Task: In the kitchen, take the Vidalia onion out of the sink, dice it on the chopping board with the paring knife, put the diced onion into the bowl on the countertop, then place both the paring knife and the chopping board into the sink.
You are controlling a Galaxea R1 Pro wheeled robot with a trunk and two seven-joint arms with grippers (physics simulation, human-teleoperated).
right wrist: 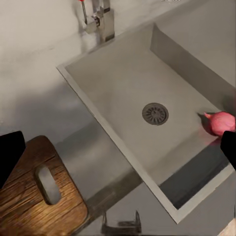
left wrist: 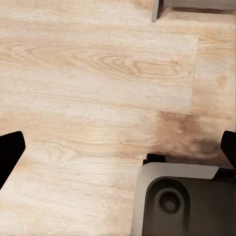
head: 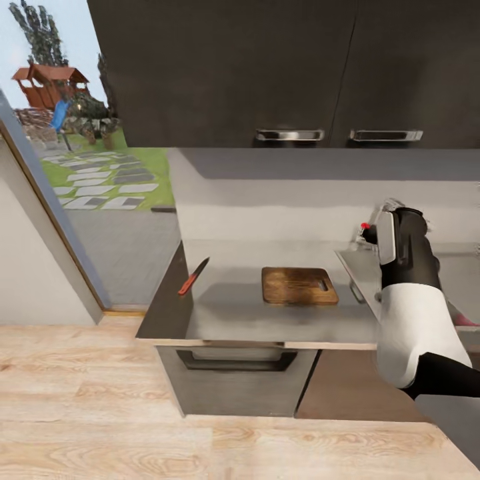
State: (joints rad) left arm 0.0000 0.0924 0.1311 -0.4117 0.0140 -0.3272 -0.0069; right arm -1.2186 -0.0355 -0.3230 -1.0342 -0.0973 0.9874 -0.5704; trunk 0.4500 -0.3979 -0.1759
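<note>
Pinkish and small, the Vidalia onion lies on the floor of the sink, against the basin wall beyond the round drain. Seen along the right end effector, it sits off toward one dark fingertip rather than between the two, so the coming reach likely needs a sideways shift and then a descent into the basin. The bulb is roundish, with a small pointed tip toward the drain. Both fingertips stand at opposite edges of the right wrist view, so this end effector is spread wide and carries nothing.

The right arm is raised over the sink side of the worktop and is clearly nearer. The left end effector, also spread, hangs over the wood floor. The chopping board lies just beside the sink; the paring knife lies farther off.
</note>
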